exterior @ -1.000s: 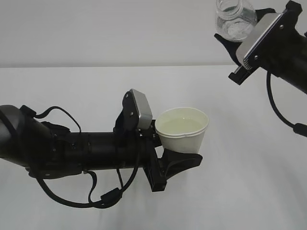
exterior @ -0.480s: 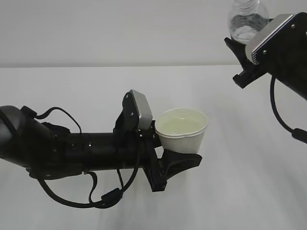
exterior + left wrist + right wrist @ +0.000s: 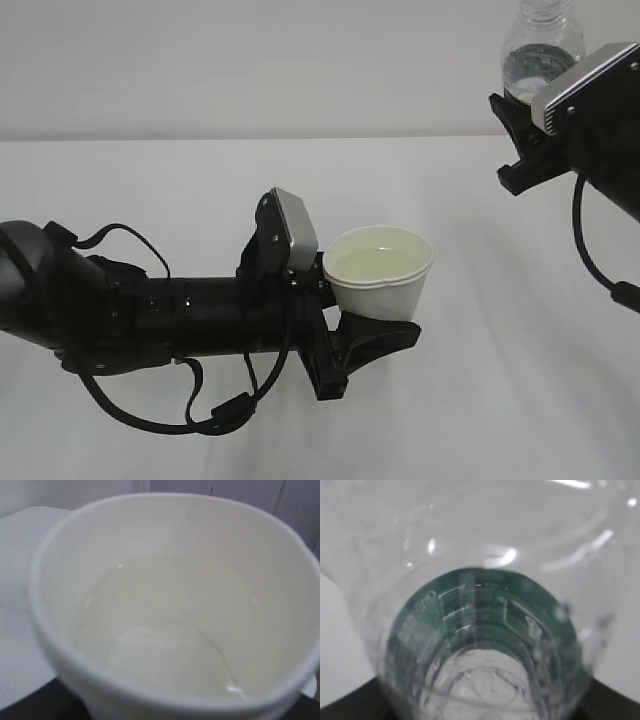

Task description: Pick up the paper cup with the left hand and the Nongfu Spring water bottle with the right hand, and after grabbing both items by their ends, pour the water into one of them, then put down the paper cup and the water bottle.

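My left hand (image 3: 365,345) is a thick matte-black tube with black cables looping under it and a rounded grey plate above the wrist. My right hand (image 3: 525,140) is black too, with a silver-grey plate and one black cable.

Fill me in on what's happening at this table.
Two robot arms are on a pouring job. The left gripper holds a paper cup with water in it above the table. The right gripper holds a clear bottle upright, high at the right, away from the cup.
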